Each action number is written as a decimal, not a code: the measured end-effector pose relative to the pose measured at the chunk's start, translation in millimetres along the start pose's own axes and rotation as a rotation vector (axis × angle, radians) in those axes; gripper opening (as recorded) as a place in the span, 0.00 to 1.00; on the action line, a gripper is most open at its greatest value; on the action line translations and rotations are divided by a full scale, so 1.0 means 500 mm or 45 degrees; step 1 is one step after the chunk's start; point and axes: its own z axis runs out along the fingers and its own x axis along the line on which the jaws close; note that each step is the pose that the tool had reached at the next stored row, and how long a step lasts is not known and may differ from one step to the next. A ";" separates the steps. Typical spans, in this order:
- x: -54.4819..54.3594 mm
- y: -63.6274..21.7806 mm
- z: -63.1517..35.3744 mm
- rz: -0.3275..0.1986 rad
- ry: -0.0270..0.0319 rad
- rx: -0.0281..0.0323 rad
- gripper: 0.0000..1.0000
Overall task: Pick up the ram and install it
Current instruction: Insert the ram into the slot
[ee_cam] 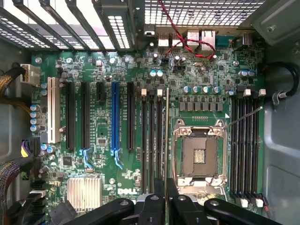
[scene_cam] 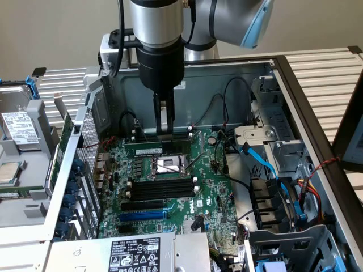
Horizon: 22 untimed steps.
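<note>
Tool (scene_cam: 164, 131) points straight down into the open computer case (scene_cam: 238, 79), its fingers pinching the top edge of the ram (scene_cam: 144, 148). The green stick hangs level and on edge over the motherboard (scene_cam: 210, 187), close to the processor socket (scene_cam: 168, 166). In the wrist view the ram (ee_cam: 167, 136) shows as a thin line, parallel to the black memory slots (ee_cam: 152, 140) and between them and the socket (ee_cam: 199, 157).

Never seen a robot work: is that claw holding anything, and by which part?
Yes: the gripper pinches the long thin dark-green circuit-board ram stick by the middle of its upper long edge.
</note>
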 end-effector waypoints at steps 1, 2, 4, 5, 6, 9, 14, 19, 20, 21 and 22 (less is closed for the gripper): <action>0.000 0.000 0.004 0.000 0.0002 0.0002 0.14; 0.001 0.000 0.007 0.000 0.0009 0.0004 0.14; 0.001 0.000 0.012 0.000 0.0054 0.0007 0.14; 0.001 0.000 0.013 0.000 0.0093 0.0010 0.14; 0.001 0.000 0.016 0.000 0.0121 0.0014 0.14; 0.002 0.000 0.026 0.000 0.0132 0.0032 0.14; 0.013 0.000 0.035 0.000 0.0125 0.0036 0.14; 0.017 0.000 0.044 0.000 0.0160 0.0052 0.14; 0.018 0.000 0.045 0.000 0.0175 0.0059 0.14; 0.019 0.000 0.046 0.000 0.0198 0.0067 0.14; 0.020 0.000 0.048 -0.001 0.0214 0.0074 0.14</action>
